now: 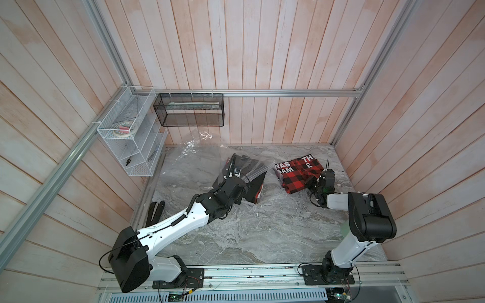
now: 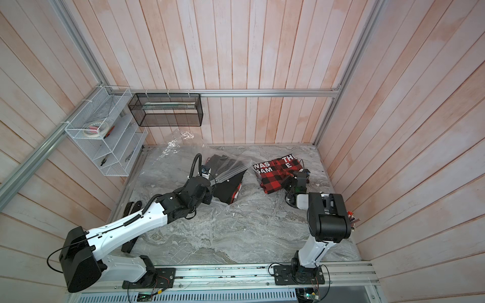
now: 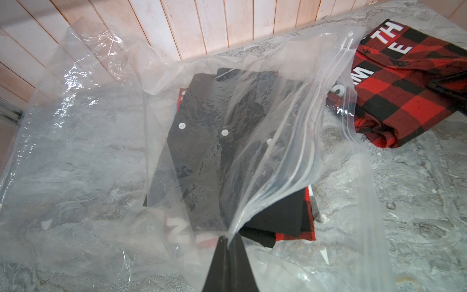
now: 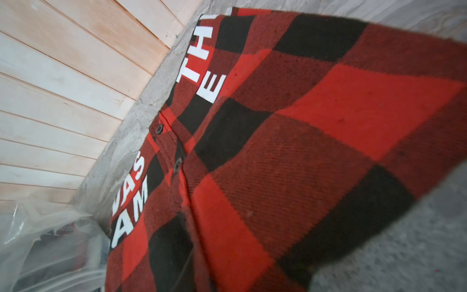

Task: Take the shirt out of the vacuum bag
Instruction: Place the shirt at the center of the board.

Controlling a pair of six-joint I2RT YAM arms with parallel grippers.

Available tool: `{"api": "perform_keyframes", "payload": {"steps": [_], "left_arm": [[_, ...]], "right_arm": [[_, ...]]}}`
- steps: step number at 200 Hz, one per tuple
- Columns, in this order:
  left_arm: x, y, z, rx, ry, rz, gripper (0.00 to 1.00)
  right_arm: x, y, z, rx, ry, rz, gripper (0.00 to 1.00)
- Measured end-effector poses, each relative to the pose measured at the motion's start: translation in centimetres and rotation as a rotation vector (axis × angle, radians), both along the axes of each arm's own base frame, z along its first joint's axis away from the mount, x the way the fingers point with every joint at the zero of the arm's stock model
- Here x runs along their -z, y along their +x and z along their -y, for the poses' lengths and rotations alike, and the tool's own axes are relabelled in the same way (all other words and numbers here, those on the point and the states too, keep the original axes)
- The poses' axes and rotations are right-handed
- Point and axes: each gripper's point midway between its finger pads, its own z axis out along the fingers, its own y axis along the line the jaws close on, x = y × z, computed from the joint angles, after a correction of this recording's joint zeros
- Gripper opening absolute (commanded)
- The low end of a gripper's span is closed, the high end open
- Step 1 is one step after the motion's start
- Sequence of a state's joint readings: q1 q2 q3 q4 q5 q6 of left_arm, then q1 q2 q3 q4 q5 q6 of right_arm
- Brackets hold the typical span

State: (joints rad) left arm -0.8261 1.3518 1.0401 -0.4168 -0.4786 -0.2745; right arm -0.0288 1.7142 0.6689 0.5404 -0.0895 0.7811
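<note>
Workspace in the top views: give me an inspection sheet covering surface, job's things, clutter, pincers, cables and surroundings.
Surface: grey marbled tabletop.
Job's things: vacuum bag open-mouthed, black shirt inside; plaid shirt lying outside, by the zip strip.
Clutter: black object at the table's left edge, unclear what.
Pincers: left pincer shut on the bag's edge; right pincer at the plaid shirt, jaws hidden.
Cables: coiled cable on the left arm; loose loop near its base.
Surroundings: plank walls, white wire rack, black mesh basket.

Left arm stretches forward, left pincer (image 3: 228, 239) pressed closed; right arm bends sharply, right pincer (image 1: 315, 185) angled downward.
</note>
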Motion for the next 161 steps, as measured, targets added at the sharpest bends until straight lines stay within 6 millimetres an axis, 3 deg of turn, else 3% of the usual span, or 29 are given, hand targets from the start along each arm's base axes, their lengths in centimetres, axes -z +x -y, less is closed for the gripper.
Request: {"api": "perform_keyframes", "payload": {"steps": [18,62,104,124,161], "left_arm": [[-0.1,0.0,0.0,0.000,-0.003,0.003,0.00],[-0.4,0.0,0.0,0.001,-0.010,0.010,0.00],[-0.3,0.0,0.0,0.002,-0.011,0.007,0.00],[-0.4,0.0,0.1,0.004,-0.019,0.009,0.00],[-0.4,0.0,0.2,-0.003,-0.037,0.006,0.00]], "right_arm": [[0.0,-0.9,0.0,0.008,0.009,-0.006,0.36],[-1.9,-2.8,0.3,0.036,0.014,0.022,0.58],[-5.5,-5.9,0.6,0.079,-0.029,0.117,0.59],[-7.6,-6.0,-2.6,0.001,-0.080,0.163,0.62],[-12.5,-5.3,-13.3,-0.267,-0.081,0.274,0.63]]}}
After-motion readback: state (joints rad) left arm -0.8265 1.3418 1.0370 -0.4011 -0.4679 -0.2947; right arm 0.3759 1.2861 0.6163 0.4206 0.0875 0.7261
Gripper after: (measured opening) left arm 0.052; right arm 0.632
